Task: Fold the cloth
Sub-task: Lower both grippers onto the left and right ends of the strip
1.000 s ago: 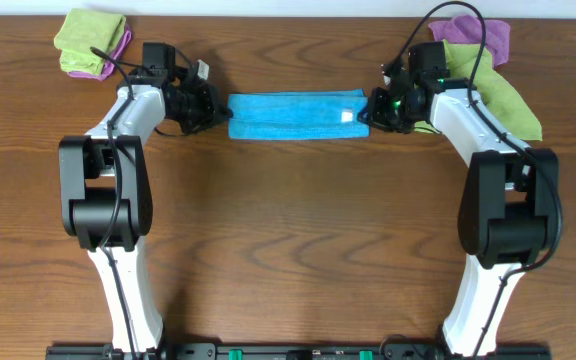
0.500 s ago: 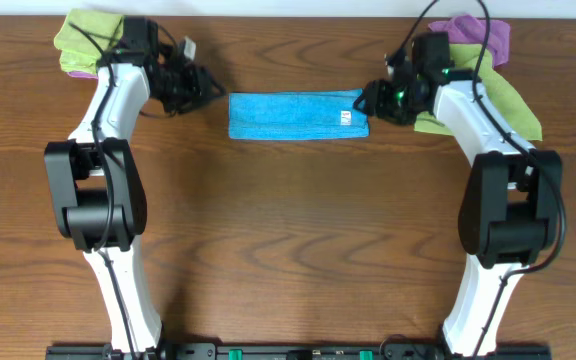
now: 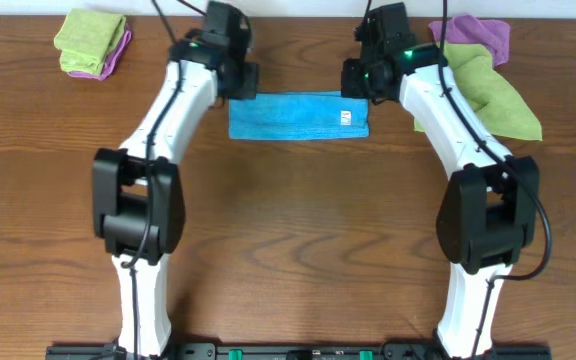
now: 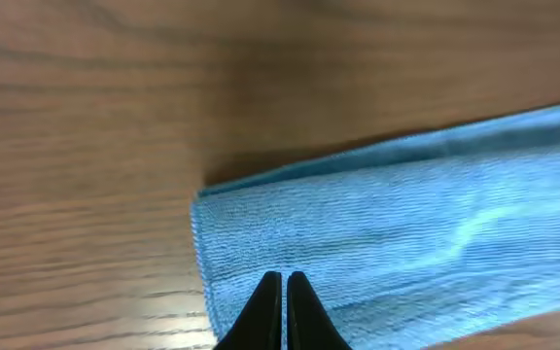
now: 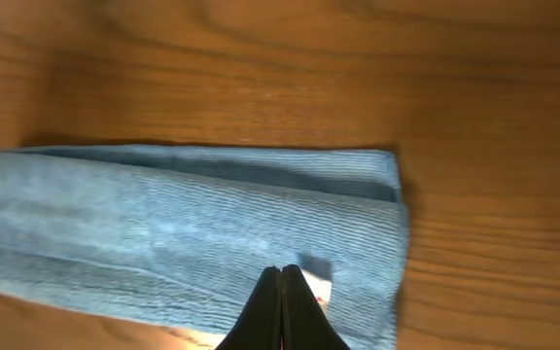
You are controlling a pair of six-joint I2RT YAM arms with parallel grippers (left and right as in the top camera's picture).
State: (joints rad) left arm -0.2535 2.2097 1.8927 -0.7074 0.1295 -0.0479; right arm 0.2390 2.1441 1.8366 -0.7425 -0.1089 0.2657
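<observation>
The bright blue cloth point(image 3: 293, 116) lies folded into a long strip at the far middle of the table, with its small white tag point(image 3: 346, 118) near the right end. My left gripper point(image 3: 242, 88) is shut and empty, just over the strip's far left corner; its tips point(image 4: 283, 280) hover over the cloth point(image 4: 406, 233). My right gripper point(image 3: 357, 84) is shut and empty over the far right corner. Its tips point(image 5: 280, 272) hover above the cloth near the tag point(image 5: 317, 284).
A folded lime-green cloth on a purple one point(image 3: 89, 41) lies at the far left corner. A purple cloth point(image 3: 478, 35) and a lime-green cloth point(image 3: 493, 95) lie at the far right, beside my right arm. Bare wooden table point(image 3: 298, 220) is in front.
Both arms have swung from the strip's two ends to its far side, over the far corners. The left arm moved to the right. The cloth has not moved.
</observation>
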